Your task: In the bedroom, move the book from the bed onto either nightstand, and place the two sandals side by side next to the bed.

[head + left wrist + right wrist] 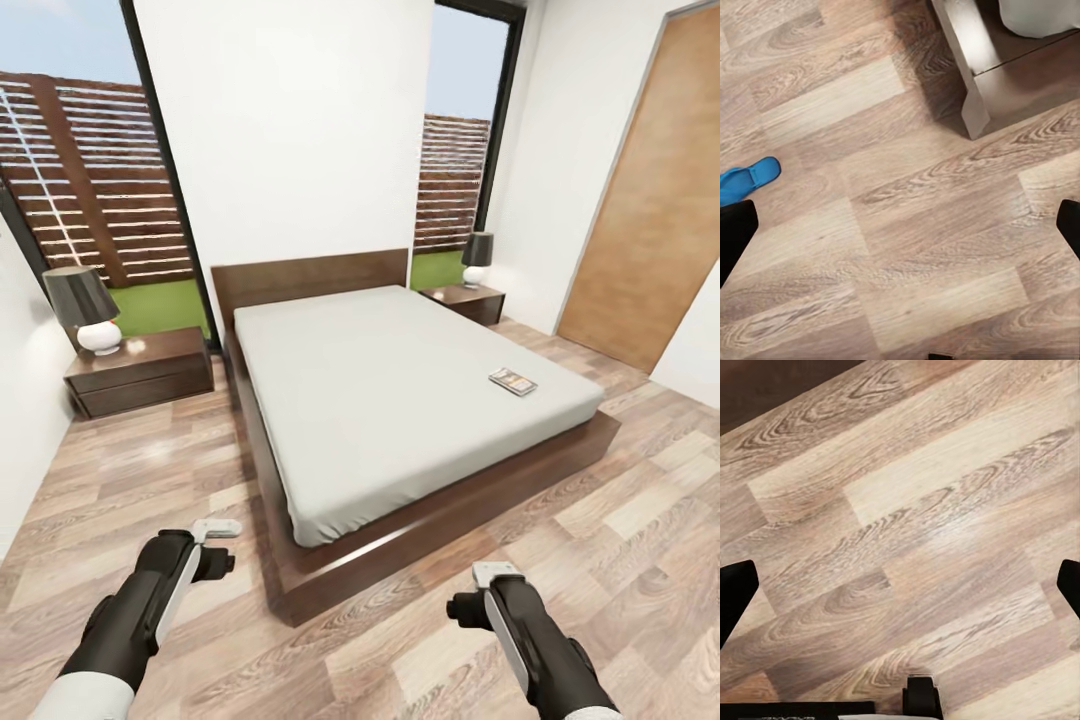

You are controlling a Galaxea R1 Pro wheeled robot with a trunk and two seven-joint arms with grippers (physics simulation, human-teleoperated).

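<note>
The book (pixel 513 381) lies flat on the light grey mattress of the bed (pixel 400 390), near its right edge. One nightstand (pixel 140 372) stands left of the headboard and the other nightstand (pixel 466 300) right of it. In the left wrist view, one blue sandal (pixel 747 181) lies on the wood floor, a little way off the bed's frame corner (pixel 979 82). My left gripper (pixel 900 232) hangs open over bare floor beside that corner, with nothing between its fingers. My right gripper (pixel 900 592) is open too, above floor planks off the bed's foot.
Each nightstand carries a lamp, one with a dark shade at the left (pixel 85 308) and one at the right (pixel 477 258). A wooden door (pixel 655 200) fills the right wall. Wood floor runs along both sides of the bed and its foot.
</note>
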